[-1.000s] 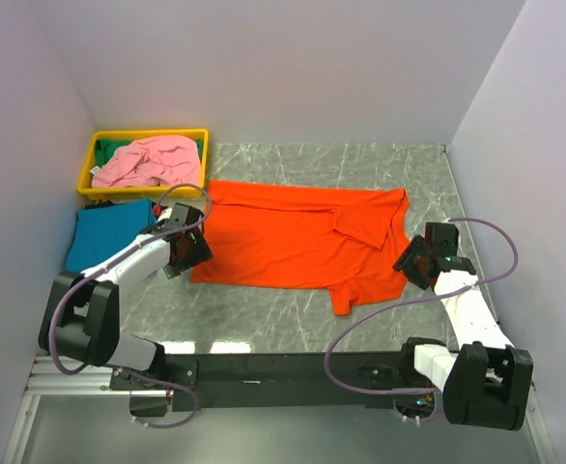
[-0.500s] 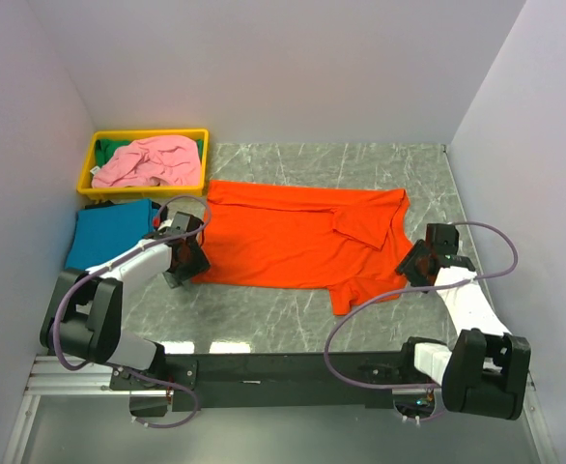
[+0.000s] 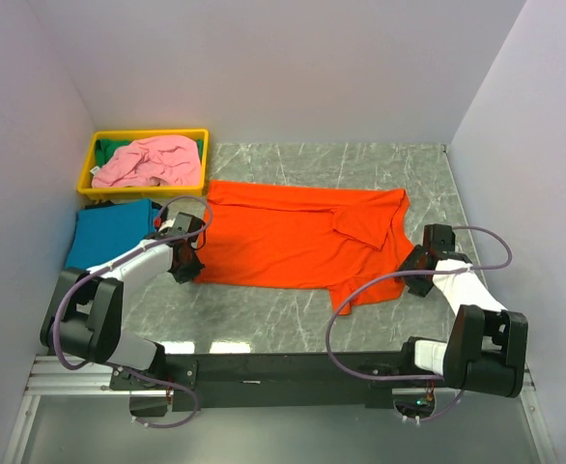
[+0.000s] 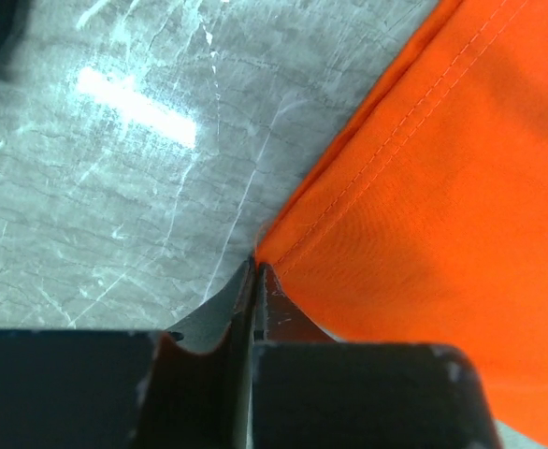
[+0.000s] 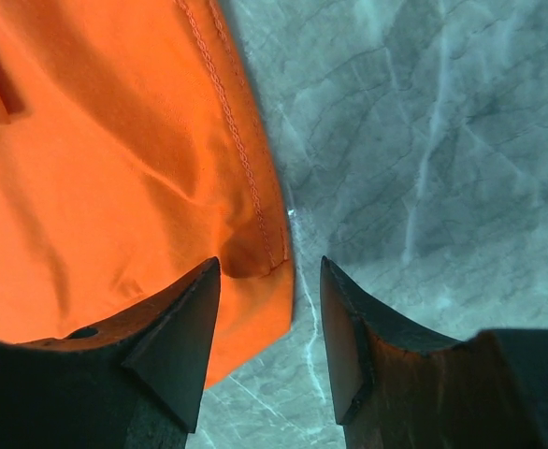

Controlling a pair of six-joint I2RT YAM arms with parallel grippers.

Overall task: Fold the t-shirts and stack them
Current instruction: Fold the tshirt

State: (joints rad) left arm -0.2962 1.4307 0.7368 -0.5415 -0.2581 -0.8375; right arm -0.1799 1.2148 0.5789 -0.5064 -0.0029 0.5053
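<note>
— Where do we have the orange t-shirt (image 3: 283, 242)?
— It is spread flat in the middle of the desk (image 3: 293, 309), between our arms. Our left end effector (image 4: 255, 269) is pinched tight on its near left hem corner.
— And our right end effector (image 5: 269, 281)?
— Parted, low at the shirt's right edge, with one finger over cloth and the other over bare desk.
— The others?
— The teal t-shirt (image 3: 109, 232) lies left of the orange one. The pink t-shirt (image 3: 148, 159) is heaped in the yellow tray (image 3: 143, 133).
</note>
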